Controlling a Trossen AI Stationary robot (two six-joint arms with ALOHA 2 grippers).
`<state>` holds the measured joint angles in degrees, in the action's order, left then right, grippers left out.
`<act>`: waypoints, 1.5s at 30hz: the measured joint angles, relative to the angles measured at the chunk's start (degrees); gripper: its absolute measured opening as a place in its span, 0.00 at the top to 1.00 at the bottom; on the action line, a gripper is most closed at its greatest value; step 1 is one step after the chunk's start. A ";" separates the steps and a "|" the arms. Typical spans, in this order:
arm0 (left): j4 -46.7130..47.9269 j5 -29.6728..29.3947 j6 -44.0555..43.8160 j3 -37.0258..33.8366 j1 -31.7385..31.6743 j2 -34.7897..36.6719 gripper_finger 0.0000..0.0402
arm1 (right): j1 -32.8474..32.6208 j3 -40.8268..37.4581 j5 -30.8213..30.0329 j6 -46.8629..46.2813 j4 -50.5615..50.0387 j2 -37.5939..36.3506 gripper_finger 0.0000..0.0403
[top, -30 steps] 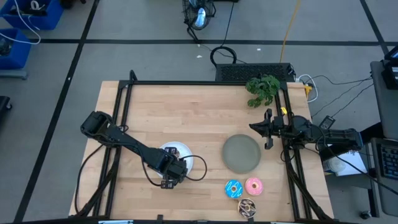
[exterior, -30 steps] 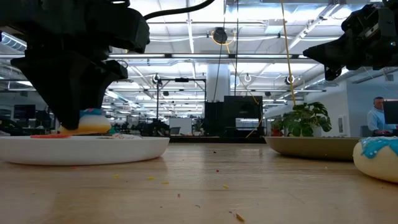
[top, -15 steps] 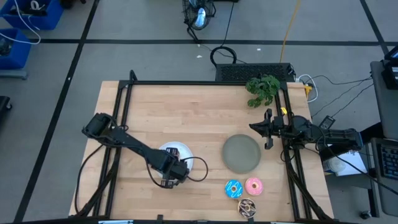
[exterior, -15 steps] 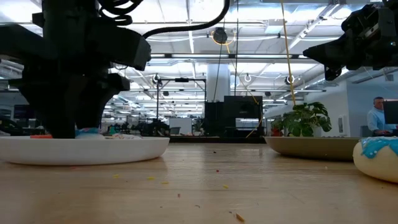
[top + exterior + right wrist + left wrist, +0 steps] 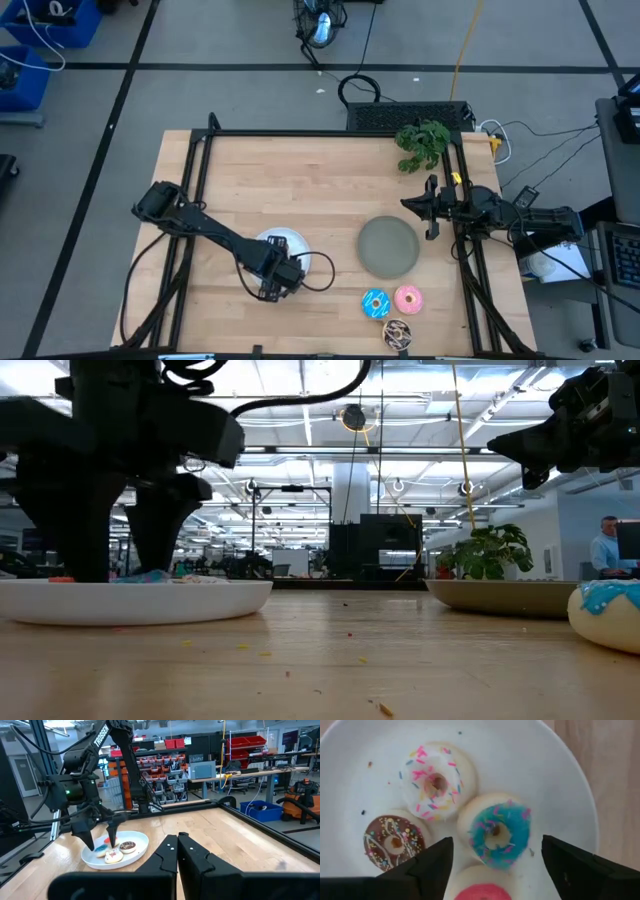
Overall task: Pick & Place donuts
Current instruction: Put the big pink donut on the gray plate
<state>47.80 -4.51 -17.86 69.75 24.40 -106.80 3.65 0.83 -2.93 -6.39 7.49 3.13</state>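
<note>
The left gripper (image 5: 492, 865) is positioned low over the white plate (image 5: 560, 785), at the near left of the counter (image 5: 300, 180). Its fingers (image 5: 432, 865) are spread apart and nothing is pinched between them. Four tiny donuts are located on this plate, directly beneath the gripper. The tiny blue donut (image 5: 495, 830) lies between the spread fingers and is touched by neither. The white donut (image 5: 436, 780) is just beside it, the brown donut (image 5: 394, 842) is on that same side, and the red donut (image 5: 482, 890) is partly cut off at the frame edge, touching the blue one.

The three larger donuts are located on the bare counter at the near right, well apart from the white plate. The blue sprinkled donut (image 5: 376, 303) and the pink donut (image 5: 407, 299) are set side by side; the speckled brown donut (image 5: 397, 333) is nearer the counter edge. The grey plate (image 5: 388, 246) is just beyond them.

The right gripper (image 5: 177, 845) is held above the right edge of the counter with its fingers pressed together, nothing between them.
</note>
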 joint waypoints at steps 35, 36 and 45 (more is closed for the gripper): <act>-10.96 -22.38 -4.04 -20.01 -3.28 58.93 0.98 | 0.00 0.01 0.14 0.02 -0.44 0.01 1.00; -16.30 -22.65 -2.30 -24.73 -2.78 61.44 0.98 | -0.01 0.01 0.14 0.02 -0.42 0.00 1.00; -39.91 -26.97 12.38 -46.82 -2.37 76.37 0.97 | 0.00 0.01 0.08 0.02 0.21 0.01 1.00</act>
<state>7.88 -31.48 -5.49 22.93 22.04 -30.44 3.66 0.84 -2.85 -6.37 7.70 3.14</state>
